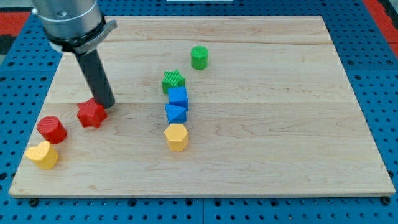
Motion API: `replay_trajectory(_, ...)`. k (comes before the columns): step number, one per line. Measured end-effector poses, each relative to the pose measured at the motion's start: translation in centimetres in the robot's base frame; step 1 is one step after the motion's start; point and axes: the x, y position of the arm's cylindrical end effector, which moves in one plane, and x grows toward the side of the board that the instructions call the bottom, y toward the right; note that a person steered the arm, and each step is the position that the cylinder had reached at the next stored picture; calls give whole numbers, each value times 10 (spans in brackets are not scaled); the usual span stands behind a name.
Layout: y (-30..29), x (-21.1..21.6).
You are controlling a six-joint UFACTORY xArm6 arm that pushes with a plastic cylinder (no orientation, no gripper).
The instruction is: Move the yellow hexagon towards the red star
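The yellow hexagon [176,137] lies on the wooden board [261,143] a little left of the middle, just below two blue blocks. The red star [91,113] lies to its left, well apart from it. My tip [106,104] rests at the red star's upper right edge, touching or nearly touching it, far left of the yellow hexagon. The dark rod rises from there to the arm at the view's top left.
A green star [173,80], a blue cube [178,96] and a blue triangle-like block [175,112] stand in a column above the yellow hexagon. A green cylinder [199,57] is farther up. A red cylinder [51,129] and a yellow heart-like block [42,155] sit at the lower left.
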Motion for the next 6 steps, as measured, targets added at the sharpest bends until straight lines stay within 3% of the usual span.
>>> replay_trajectory(1,-22,22)
replay_trajectory(4,125,100)
replay_trajectory(6,222,76)
